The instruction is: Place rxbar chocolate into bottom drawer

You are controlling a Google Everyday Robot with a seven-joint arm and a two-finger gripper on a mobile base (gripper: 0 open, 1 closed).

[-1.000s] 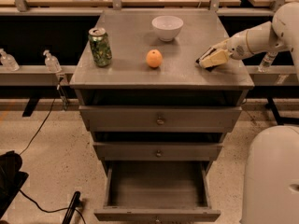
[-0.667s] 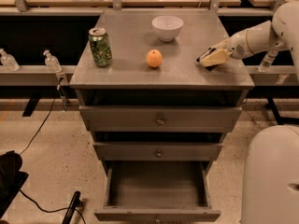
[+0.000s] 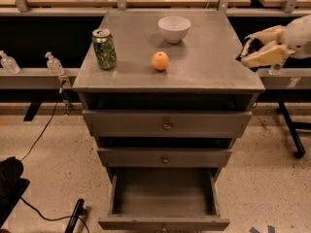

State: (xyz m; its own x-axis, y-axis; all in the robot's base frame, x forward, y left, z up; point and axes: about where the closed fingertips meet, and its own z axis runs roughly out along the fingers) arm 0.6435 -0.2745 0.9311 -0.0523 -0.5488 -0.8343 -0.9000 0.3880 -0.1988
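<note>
Compared with 1 second ago, the gripper (image 3: 246, 49) has left the right edge of the cabinet top (image 3: 209, 69) and now hangs in the air just past the cabinet's right side, slightly above the level of the top. The surface where it rested before is bare grey metal.

Its 2 pale fingers (image 3: 265, 57) point left and are closed on a dark flat thing, the chocolate bar (image 3: 245, 43). Only a sliver of the bar shows, and it is hard to separate from the dark background behind it. The bar is off the cabinet, held beside it.

The can (image 3: 104, 48), the orange (image 3: 160, 60) and the white bowl (image 3: 174, 28) stand where they stood before, well apart from the gripper: can at the left, orange near the middle, bowl behind it.

The bottom drawer (image 3: 164, 223) is pulled out as before, its opening facing up. Above it the middle drawer (image 3: 165, 158) and top drawer (image 3: 166, 125) jut forward a little. The overhanging cabinet top and these 2 drawer fronts lie between the gripper and the open drawer.

2 small clear bottles (image 3: 53, 63) stand on a rail at the left, and a cable (image 3: 39, 135) runs across the floor.
</note>
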